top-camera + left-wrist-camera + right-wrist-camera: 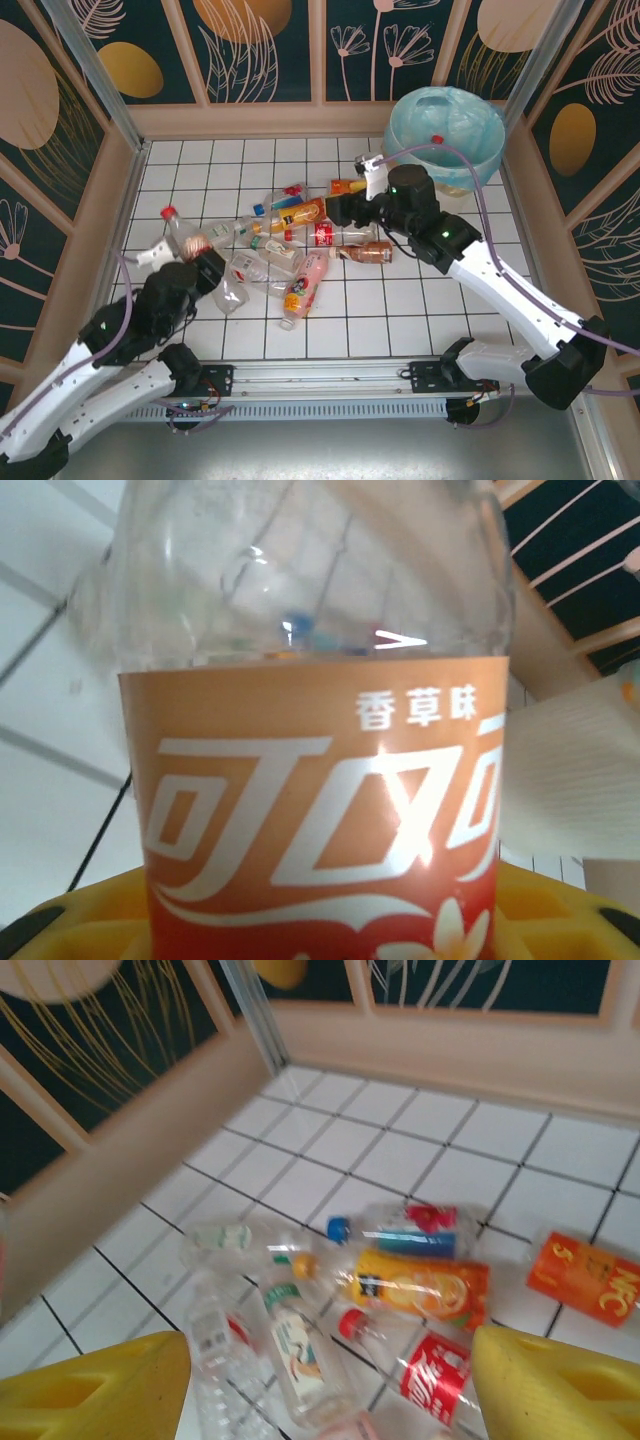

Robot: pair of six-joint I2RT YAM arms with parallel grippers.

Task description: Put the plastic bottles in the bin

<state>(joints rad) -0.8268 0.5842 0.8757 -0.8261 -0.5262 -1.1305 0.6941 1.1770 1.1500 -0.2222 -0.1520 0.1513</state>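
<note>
The left gripper (207, 264) (320, 925) is at the near left of the table (190, 160). It is closed around a clear bottle (185, 236) (320, 780) with a red cap. In the left wrist view, the orange label with white writing sits right between the yellow fingers (100, 905).

Just past it lies a pile of bottles (290, 245) in the middle of the table. All of them lie on their sides on the white tiles. The nearest is a pink bottle (304, 283). A squashed bottle (232, 294) lies just to its left. A brown bottle (366, 252) lies to the right of the pile.

Farther back are a red-label bottle (325, 235) (432, 1375) and a juice bottle (300, 212) (415, 1285), close together. Behind those is a blue-cap bottle (280, 196) (400, 1228). An orange bottle (348, 186) (585, 1282) lies at the far right edge of the pile.

The right gripper (340, 208) (330, 1370) hangs above the far right side of the pile. Its yellow fingers (90, 1385) are spread wide, and nothing is between them.

The bin (400, 130) stands in the far right corner, past the right gripper and apart from the pile. A light blue bag lines it.
</note>
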